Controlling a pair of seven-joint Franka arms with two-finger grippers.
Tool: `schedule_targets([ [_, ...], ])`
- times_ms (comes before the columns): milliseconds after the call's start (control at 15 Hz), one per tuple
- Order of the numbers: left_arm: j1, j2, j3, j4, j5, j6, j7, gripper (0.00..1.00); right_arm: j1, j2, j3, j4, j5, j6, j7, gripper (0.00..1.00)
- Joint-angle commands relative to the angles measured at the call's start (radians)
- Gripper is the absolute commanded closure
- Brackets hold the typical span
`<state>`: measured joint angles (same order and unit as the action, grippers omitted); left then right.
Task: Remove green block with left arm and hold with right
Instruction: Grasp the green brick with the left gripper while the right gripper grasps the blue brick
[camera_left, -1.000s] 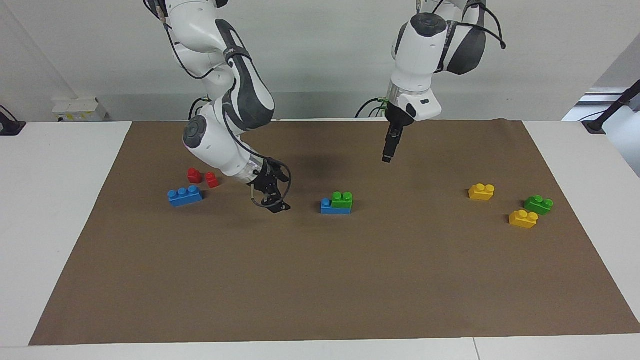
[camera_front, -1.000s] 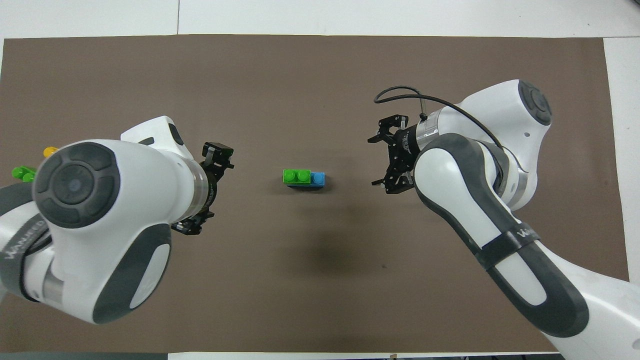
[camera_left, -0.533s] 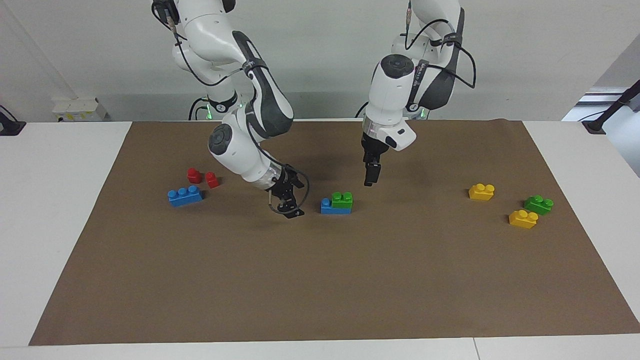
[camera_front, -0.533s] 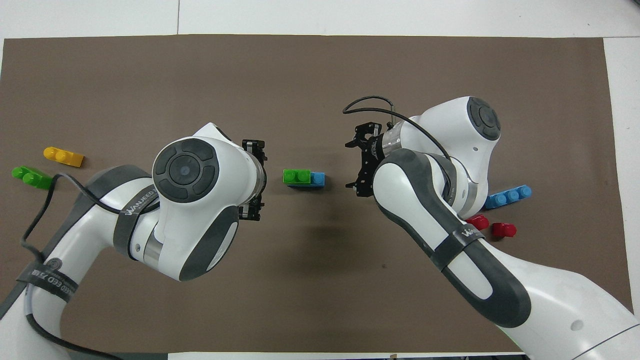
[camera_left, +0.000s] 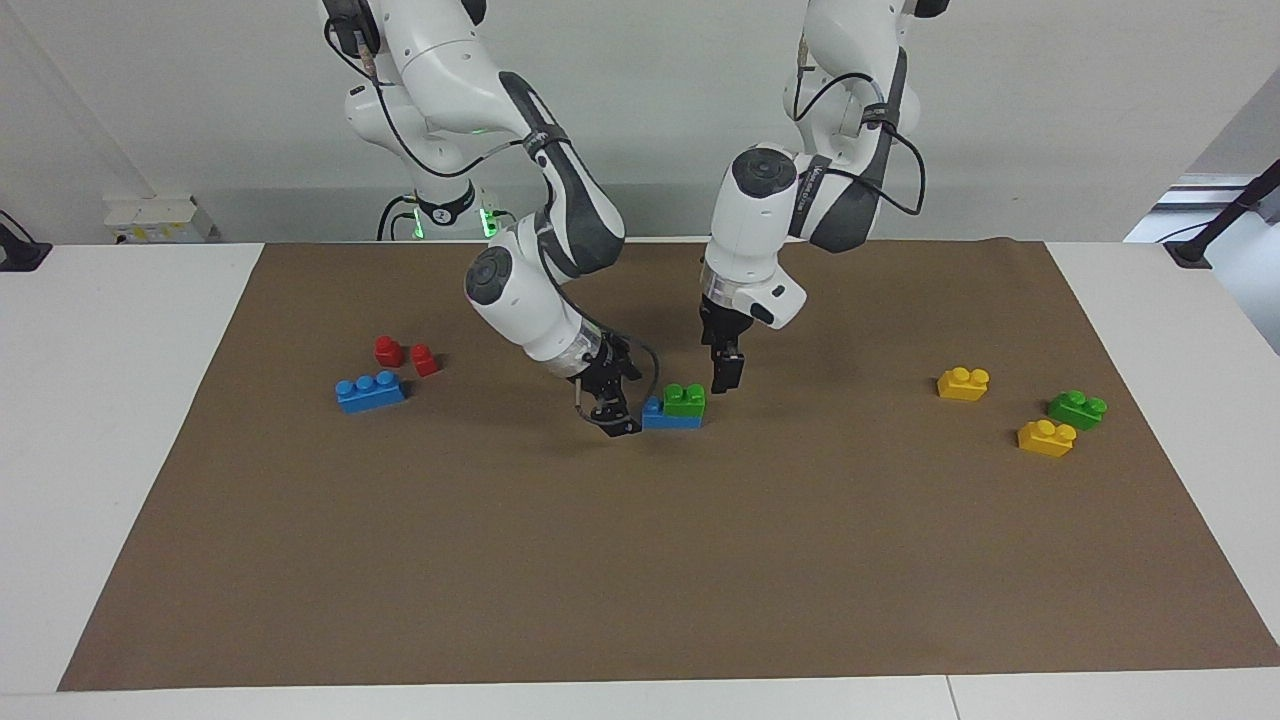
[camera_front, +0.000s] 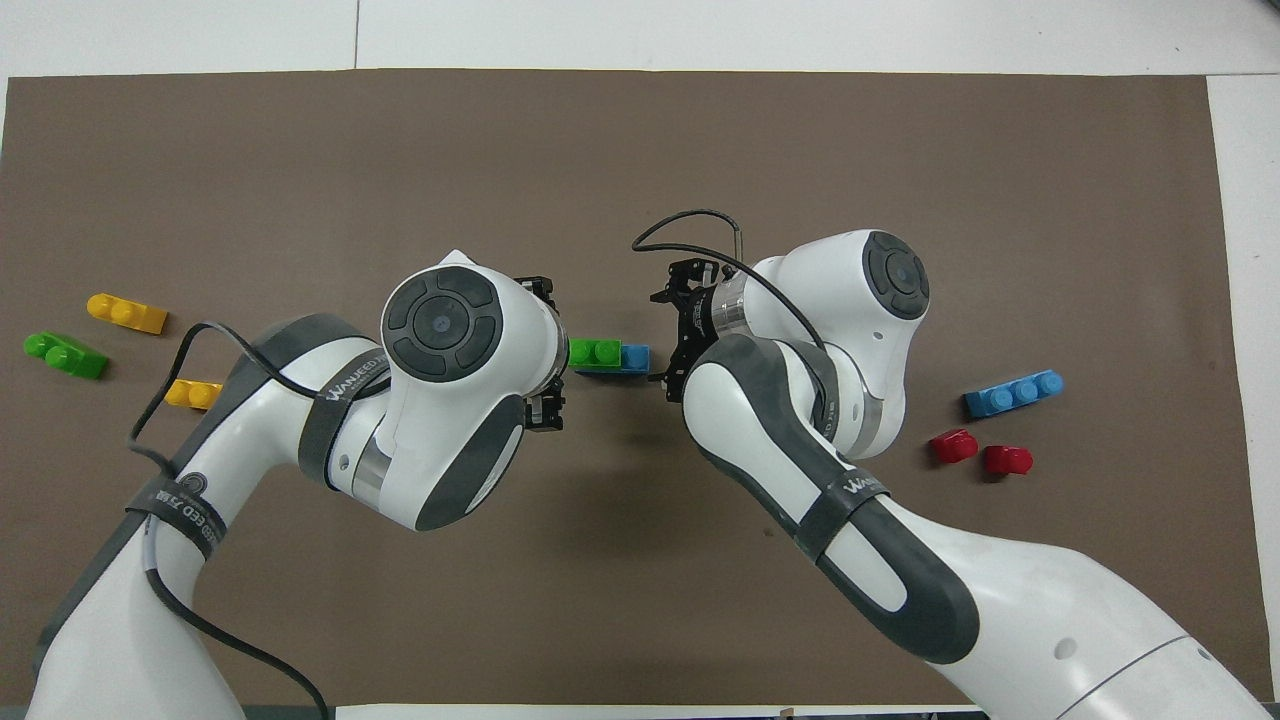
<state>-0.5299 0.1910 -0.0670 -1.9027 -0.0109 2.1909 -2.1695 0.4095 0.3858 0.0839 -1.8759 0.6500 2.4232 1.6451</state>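
The bright-green two-stud block (camera_left: 685, 399) sits on one end of a blue brick (camera_left: 662, 415) at the middle of the brown mat; it also shows in the overhead view (camera_front: 594, 353), with the blue brick (camera_front: 635, 357) under it. My left gripper (camera_left: 725, 374) is open and empty, well above the mat, just beside the green block toward the left arm's end (camera_front: 548, 354). My right gripper (camera_left: 613, 411) is open and empty, a little above the mat, next to the blue brick's bare end (camera_front: 670, 330).
Two yellow bricks (camera_left: 963, 383) (camera_left: 1046, 438) and a darker green brick (camera_left: 1077, 409) lie toward the left arm's end. A blue three-stud brick (camera_left: 370, 391) and two red pieces (camera_left: 388, 350) (camera_left: 424, 359) lie toward the right arm's end.
Both grippers have closed in on the stacked bricks from either end and come down. The bricks have not moved.
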Motion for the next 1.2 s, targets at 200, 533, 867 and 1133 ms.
schedule_targets([
  [200,-0.038,0.119,0.016,0.088,0.015,0.012,-0.081,0.00,0.034,0.016,-0.001,-0.038,0.042,0.092,0.005,0.00],
  [533,-0.035,0.142,0.015,0.079,0.020,0.047,-0.081,0.00,0.054,0.028,-0.001,-0.061,0.043,0.152,0.002,0.00],
  [867,-0.030,0.151,0.015,0.070,0.020,0.053,-0.081,0.00,0.057,0.025,-0.001,-0.081,0.043,0.168,-0.002,0.01],
  [1133,-0.030,0.151,0.015,0.054,0.020,0.072,-0.081,0.00,0.057,0.022,-0.001,-0.092,0.043,0.172,-0.004,0.04],
])
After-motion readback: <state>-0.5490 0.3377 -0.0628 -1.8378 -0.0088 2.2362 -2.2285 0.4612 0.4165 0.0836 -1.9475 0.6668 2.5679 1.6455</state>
